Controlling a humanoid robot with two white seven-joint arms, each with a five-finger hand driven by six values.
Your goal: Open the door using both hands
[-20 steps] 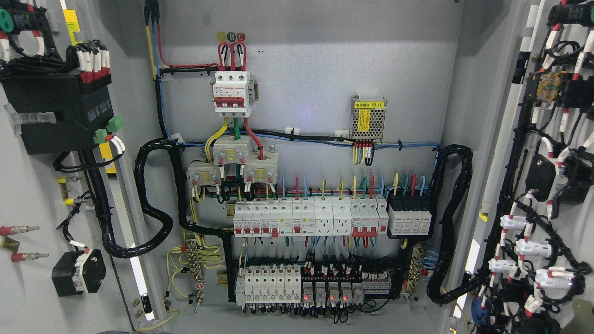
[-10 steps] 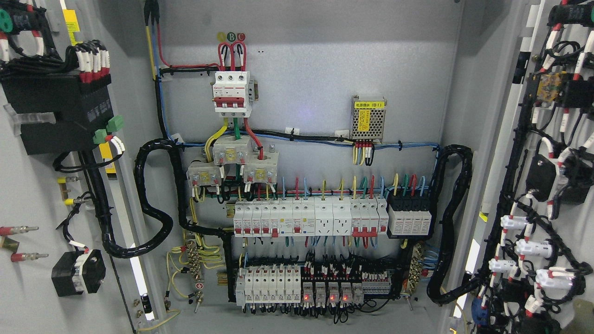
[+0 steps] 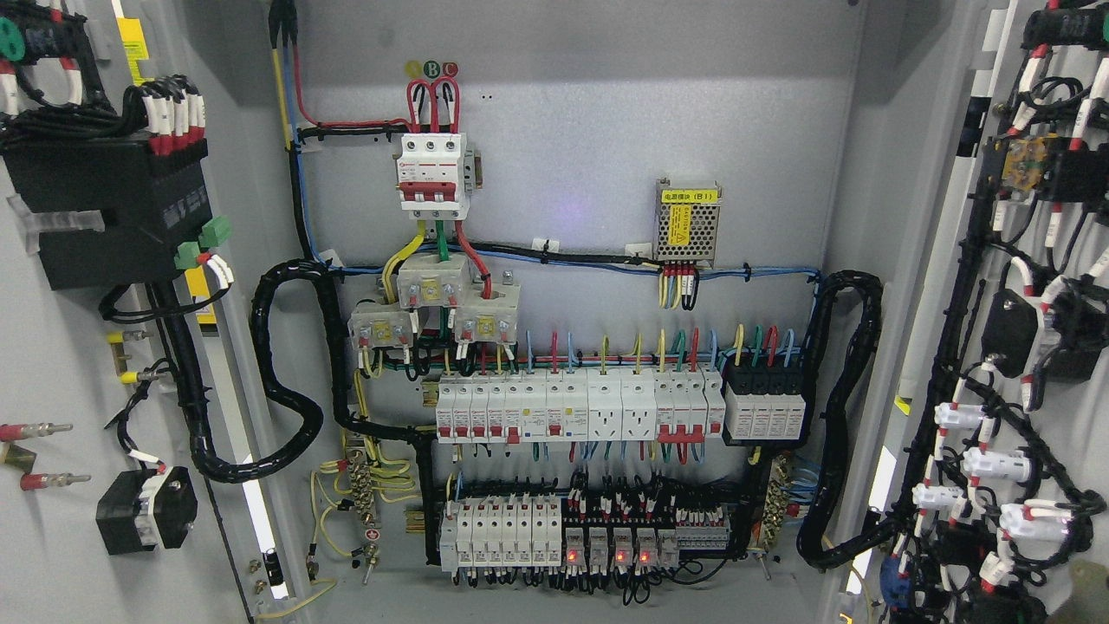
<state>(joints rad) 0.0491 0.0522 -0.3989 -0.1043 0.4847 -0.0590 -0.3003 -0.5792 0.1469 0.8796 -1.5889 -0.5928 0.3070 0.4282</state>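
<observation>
A grey electrical cabinet fills the head view with both doors swung wide. The left door (image 3: 61, 520) stands at the picture's left, its inner face carrying a black box and wiring. The right door (image 3: 1070, 451) stands at the right edge, covered in black cable looms and white connectors. Between them the back panel (image 3: 606, 130) shows a red-and-white main breaker (image 3: 433, 173), rows of white breakers (image 3: 576, 407) and a lower row of relays with red lights (image 3: 606, 533). Neither of my hands nor arms shows in this view.
Thick black conduits loop at the left (image 3: 286, 381) and right (image 3: 845, 416) of the panel. A small metal power supply with a yellow label (image 3: 688, 221) hangs at upper right. A dull green patch (image 3: 1087, 589) sits in the bottom right corner.
</observation>
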